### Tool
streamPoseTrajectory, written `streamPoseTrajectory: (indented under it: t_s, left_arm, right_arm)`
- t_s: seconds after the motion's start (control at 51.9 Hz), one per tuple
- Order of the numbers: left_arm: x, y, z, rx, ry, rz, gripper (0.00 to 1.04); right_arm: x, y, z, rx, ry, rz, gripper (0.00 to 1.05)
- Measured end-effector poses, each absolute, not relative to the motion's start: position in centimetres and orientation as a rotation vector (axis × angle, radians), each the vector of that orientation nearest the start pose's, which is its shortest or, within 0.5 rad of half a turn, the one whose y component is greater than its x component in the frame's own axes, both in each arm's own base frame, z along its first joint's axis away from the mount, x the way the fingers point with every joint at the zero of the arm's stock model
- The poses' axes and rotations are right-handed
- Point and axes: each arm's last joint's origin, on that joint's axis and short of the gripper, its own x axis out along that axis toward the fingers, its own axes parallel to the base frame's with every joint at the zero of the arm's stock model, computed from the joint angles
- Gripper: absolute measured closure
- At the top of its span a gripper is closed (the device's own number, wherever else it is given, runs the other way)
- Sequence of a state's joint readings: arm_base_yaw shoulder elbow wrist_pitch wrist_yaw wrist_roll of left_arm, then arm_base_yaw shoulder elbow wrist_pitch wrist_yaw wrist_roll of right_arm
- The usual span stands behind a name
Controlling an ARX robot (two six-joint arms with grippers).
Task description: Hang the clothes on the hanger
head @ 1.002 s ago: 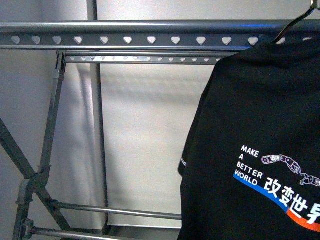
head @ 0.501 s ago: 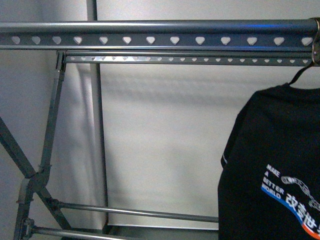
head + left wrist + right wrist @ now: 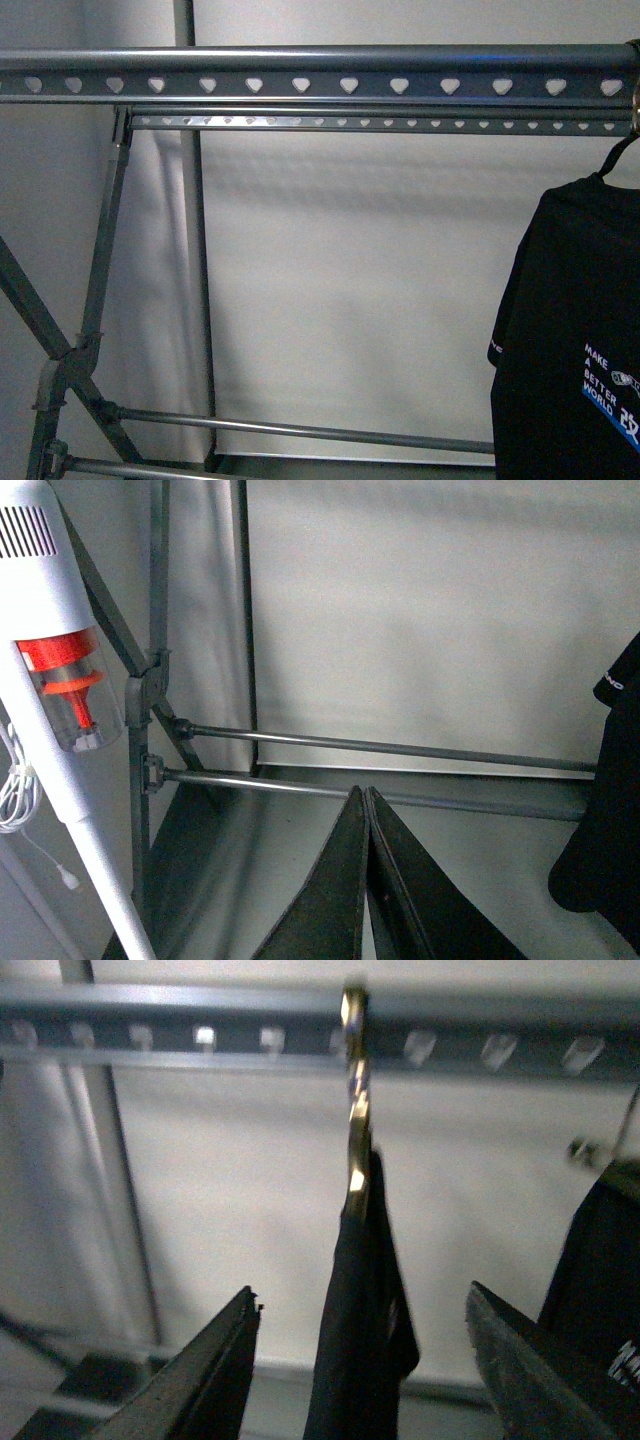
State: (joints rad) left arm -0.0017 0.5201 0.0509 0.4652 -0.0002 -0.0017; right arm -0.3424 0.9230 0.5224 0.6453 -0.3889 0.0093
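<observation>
The black T-shirt [image 3: 570,330] with white "MAKE A BETTER" print hangs at the far right of the front view. It hangs from a thin hook [image 3: 618,152] under the grey rack's top rail [image 3: 300,85], which is punched with heart-shaped holes. In the right wrist view my right gripper [image 3: 360,1290] is open, its jaws wide apart. Between them, further off, a black cloth [image 3: 365,1360] hangs edge-on from a gold hook [image 3: 355,1110] on the rail [image 3: 200,1020]. My left gripper [image 3: 366,792] is shut and empty, low by the rack's lower crossbars [image 3: 380,748]. A black sleeve [image 3: 612,810] shows beside it.
A white stick vacuum [image 3: 60,680] with an orange part stands by the rack's crossed legs [image 3: 145,680]. A second heart-holed rail [image 3: 350,122] runs behind the top one. Another black piece with white print [image 3: 605,1280] hangs at the edge of the right wrist view. A pale wall is behind.
In the front view the T-shirt has moved right and down, from covering the rail's right end to hanging below it at the frame's edge. More of the rail shows.
</observation>
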Motion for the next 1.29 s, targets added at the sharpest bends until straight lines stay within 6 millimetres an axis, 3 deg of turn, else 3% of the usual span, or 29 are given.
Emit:
streamPoseTrajectory:
  t_s: [0.058, 0.154, 0.212, 0.27, 0.386, 0.559, 0.906, 1.234, 1.292]
  left_arm:
    - [13.0, 0.0, 17.6, -0.002, 0.001, -0.001, 1.01]
    - [12.7, 0.0, 17.1, -0.001, -0.009, -0.001, 1.01]
    - [12.6, 0.0, 17.2, -0.001, -0.015, 0.000, 1.01]
    - [12.3, 0.0, 17.2, -0.001, -0.018, -0.001, 1.01]
    - [11.9, 0.0, 17.3, -0.001, -0.021, -0.001, 1.01]
    - [11.3, 0.0, 17.3, -0.001, -0.023, -0.001, 1.01]
    - [9.8, 0.0, 16.9, -0.001, -0.011, -0.001, 1.01]
    - [9.7, 0.0, 17.0, -0.001, -0.015, -0.001, 1.01]
    - [9.7, 0.0, 17.0, -0.001, -0.016, 0.000, 1.01]
  right_arm:
    - [15.9, -5.0, 30.5, -0.089, -0.336, 0.033, 0.20]
    - [12.4, -4.0, 30.3, -0.083, -0.390, 0.009, 0.08]
    - [10.8, -2.9, 30.3, -0.048, -0.293, -0.038, 0.17]
    - [9.5, -1.2, 27.9, 0.008, -0.137, -0.060, 0.31]
    - [10.0, -0.1, 23.1, 0.005, 0.020, -0.002, 0.59]
    - [9.7, 0.0, 21.0, 0.003, -0.003, 0.000, 1.03]
    - [9.8, 0.0, 18.4, 0.001, 0.007, 0.000, 1.02]
    - [9.8, 0.0, 17.6, 0.001, 0.003, 0.000, 1.02]
    - [9.7, 0.0, 16.6, 0.001, 0.000, 0.000, 1.02]
